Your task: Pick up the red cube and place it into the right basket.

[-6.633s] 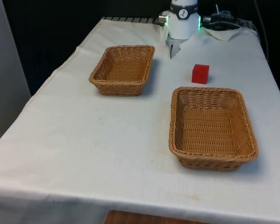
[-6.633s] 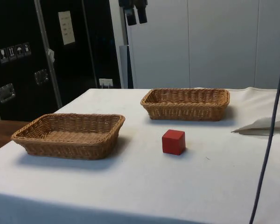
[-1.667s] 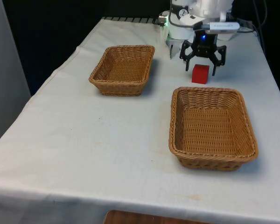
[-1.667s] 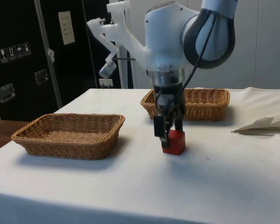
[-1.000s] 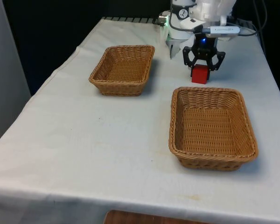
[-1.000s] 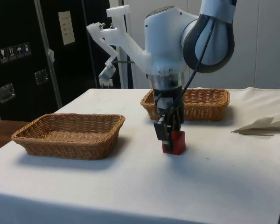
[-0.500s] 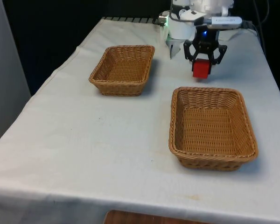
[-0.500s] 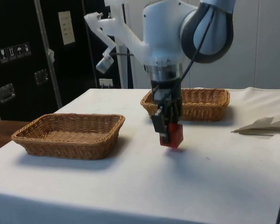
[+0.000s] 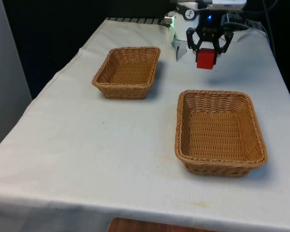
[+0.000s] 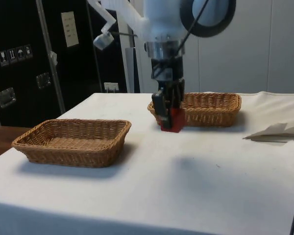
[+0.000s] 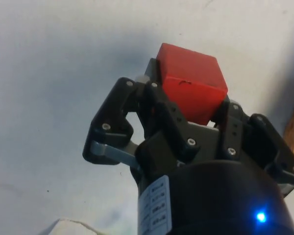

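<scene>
Left basket point(image 9: 127, 72): sitting empty on the bench point(image 9: 87, 145).
Cube point(image 9: 205, 58): now hanging clear of the bench, where a second ago it was resting.
Gripper point(image 9: 206, 48): clamping the cube and rising.
Right basket point(image 9: 217, 131): waiting empty; the carry across is likely next.

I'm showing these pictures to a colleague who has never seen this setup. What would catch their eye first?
Most likely the red cube, the one bright thing here, clamped in the black gripper and hanging above the white cloth at the table's far end. Next come the two brown wicker baskets: one near the camera on the front view's right, the other farther back on its left, both with nothing in them.
</scene>
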Robot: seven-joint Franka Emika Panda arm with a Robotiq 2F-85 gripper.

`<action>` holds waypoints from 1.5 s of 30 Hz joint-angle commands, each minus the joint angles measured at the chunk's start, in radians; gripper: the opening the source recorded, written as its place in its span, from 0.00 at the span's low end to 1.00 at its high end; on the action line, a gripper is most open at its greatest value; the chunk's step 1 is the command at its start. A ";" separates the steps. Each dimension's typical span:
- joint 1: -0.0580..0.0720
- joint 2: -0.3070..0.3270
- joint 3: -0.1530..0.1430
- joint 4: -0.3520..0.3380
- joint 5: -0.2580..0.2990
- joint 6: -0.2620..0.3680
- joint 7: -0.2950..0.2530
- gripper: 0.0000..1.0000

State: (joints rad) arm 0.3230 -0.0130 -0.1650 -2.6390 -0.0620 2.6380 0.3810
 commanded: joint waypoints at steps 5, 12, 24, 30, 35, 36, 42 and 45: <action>-0.002 -0.014 -0.020 0.017 0.000 -0.025 -0.032 0.03; -0.004 -0.043 -0.059 0.054 0.000 -0.082 -0.094 0.03; -0.012 -0.083 -0.129 0.076 -0.005 -0.127 -0.210 0.03; -0.012 -0.081 -0.168 0.078 -0.003 -0.121 -0.266 0.03; -0.013 -0.078 -0.201 0.077 -0.002 -0.117 -0.313 0.03; -0.014 -0.076 -0.216 0.077 -0.001 -0.115 -0.332 0.03; -0.013 -0.066 -0.253 0.078 0.002 -0.109 -0.378 0.03; -0.010 -0.060 -0.274 0.077 0.000 -0.108 -0.396 0.03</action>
State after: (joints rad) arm 0.3130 -0.0730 -0.4390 -2.5620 -0.0620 2.5300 -0.0150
